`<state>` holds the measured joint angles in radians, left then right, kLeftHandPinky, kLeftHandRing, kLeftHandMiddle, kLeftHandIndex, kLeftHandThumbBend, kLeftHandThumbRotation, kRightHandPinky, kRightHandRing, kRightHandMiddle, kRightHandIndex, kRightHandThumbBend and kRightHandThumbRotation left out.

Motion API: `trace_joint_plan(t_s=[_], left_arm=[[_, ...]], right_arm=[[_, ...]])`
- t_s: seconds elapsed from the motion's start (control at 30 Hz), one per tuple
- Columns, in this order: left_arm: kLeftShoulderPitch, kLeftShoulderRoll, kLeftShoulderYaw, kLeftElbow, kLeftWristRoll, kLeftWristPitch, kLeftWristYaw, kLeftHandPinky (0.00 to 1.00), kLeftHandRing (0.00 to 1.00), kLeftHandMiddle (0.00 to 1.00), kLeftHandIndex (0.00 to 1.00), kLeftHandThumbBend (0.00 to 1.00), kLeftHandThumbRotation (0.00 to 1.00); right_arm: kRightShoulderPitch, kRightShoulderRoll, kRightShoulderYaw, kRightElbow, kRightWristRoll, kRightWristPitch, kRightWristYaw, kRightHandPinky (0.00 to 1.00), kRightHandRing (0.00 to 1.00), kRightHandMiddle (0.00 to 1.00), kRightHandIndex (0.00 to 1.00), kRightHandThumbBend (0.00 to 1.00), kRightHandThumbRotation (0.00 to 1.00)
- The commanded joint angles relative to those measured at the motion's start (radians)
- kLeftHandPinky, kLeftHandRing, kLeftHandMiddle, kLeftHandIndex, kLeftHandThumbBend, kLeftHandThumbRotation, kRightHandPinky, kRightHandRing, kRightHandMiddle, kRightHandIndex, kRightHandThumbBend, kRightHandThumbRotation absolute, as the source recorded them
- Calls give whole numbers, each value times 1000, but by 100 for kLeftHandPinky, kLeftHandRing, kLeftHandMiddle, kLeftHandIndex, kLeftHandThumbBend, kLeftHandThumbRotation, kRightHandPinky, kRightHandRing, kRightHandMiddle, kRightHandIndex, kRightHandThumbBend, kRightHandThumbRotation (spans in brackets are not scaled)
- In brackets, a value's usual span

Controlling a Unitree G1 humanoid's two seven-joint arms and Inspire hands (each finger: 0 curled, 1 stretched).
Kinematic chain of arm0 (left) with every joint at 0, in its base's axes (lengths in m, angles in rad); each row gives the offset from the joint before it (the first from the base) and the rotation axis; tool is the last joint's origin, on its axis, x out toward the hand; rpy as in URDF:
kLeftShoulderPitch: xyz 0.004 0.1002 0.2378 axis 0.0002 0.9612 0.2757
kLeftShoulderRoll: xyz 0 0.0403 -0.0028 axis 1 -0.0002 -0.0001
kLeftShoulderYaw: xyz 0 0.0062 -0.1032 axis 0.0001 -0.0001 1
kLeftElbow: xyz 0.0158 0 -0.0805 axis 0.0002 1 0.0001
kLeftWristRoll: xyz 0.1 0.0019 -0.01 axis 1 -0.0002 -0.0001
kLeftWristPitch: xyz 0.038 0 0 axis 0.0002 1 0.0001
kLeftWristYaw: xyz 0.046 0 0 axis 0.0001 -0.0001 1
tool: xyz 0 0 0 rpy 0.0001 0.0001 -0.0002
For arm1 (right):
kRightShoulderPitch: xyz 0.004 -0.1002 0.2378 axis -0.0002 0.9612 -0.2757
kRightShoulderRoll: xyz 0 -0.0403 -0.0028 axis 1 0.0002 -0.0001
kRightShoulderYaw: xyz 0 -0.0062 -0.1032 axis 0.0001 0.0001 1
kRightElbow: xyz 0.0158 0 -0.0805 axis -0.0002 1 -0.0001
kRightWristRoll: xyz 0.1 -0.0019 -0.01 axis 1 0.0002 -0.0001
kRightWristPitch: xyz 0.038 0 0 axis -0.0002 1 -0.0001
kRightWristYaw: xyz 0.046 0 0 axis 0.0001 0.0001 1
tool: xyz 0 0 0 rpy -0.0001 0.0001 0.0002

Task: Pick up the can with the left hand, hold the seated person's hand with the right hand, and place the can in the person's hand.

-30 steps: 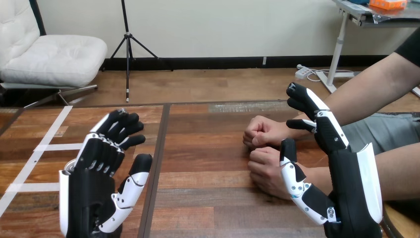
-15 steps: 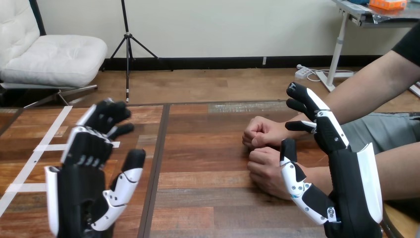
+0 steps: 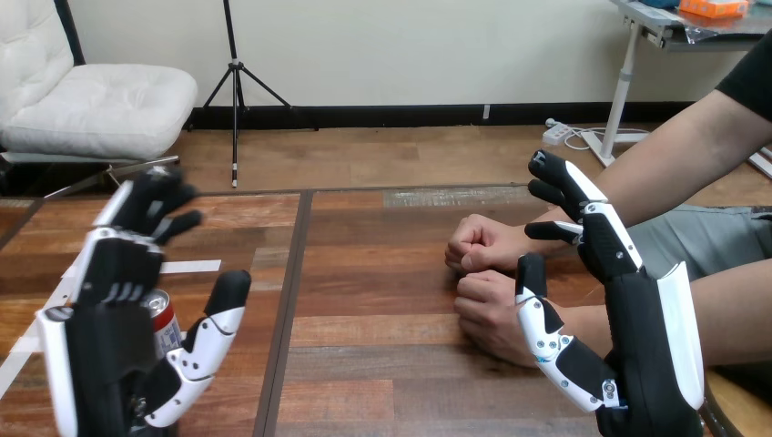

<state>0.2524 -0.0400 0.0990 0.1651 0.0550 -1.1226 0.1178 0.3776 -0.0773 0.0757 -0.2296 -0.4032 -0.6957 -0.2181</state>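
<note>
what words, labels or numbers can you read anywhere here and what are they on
No text can be read.
can: red and silver side, any print too small to read.
right hand: small blue mark on its thumb, too small to read.
table: no writing; its white tape is blank.

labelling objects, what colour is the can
The can is red with a silver top; head view.
</note>
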Motion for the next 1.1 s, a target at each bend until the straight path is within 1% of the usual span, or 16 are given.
trace_joint_plan(t_s=[0.0,0.13,0.2,0.23,0.3,0.33,0.47,0.53,0.57,0.7,0.83,0.9,1.07], left_arm=[[-11,-91,54,-38,74,-22,51,79,84,85,83,67,31],[-11,-100,89,-46,150,-13,103,82,86,86,84,67,32],[-12,-101,99,-49,180,-9,127,83,87,87,85,68,33],[-17,-103,112,-48,206,-14,145,84,87,88,86,68,33],[-23,-103,126,-46,238,-19,171,84,88,89,87,67,34],[-27,-105,140,-45,267,-21,191,84,89,89,87,67,34],[-37,-100,165,-41,340,-20,254,85,90,90,89,67,34],[-41,-92,169,-35,361,-18,280,86,90,91,89,66,35],[-43,-87,168,-31,367,-18,291,89,91,91,90,67,35],[-50,-71,170,-21,396,-8,336,93,93,93,91,68,34],[-55,-59,179,-17,444,19,389,97,95,94,92,69,34],[-57,-52,177,-12,455,26,408,98,96,94,93,71,34],[-52,-41,163,-7,470,71,441,100,97,95,94,73,33]], right_arm=[[-65,4,-3,5,9,-18,-3,69,85,88,87,8,0],[-64,4,-5,-1,4,-13,-3,69,85,88,87,9,0],[-65,4,-5,-3,5,-11,-2,69,85,88,87,9,0],[-65,4,-5,-4,5,-10,-1,69,85,88,87,8,0],[-67,3,-6,-5,6,-9,0,69,85,88,87,8,0],[-67,3,-6,-5,7,-9,0,69,85,88,87,8,0],[-68,2,-6,-6,9,-7,2,69,85,88,87,8,0],[-68,2,-6,-7,12,-4,3,69,85,88,87,8,0],[-68,1,-6,-7,13,-3,4,69,85,88,87,8,0],[-70,1,-5,-4,16,-5,5,69,85,88,87,8,0],[-71,1,-7,-2,17,-5,7,69,85,88,87,8,0],[-70,1,-7,-3,18,-5,9,69,85,88,87,8,0],[-70,2,-7,-4,17,-1,9,69,85,88,87,9,0]])
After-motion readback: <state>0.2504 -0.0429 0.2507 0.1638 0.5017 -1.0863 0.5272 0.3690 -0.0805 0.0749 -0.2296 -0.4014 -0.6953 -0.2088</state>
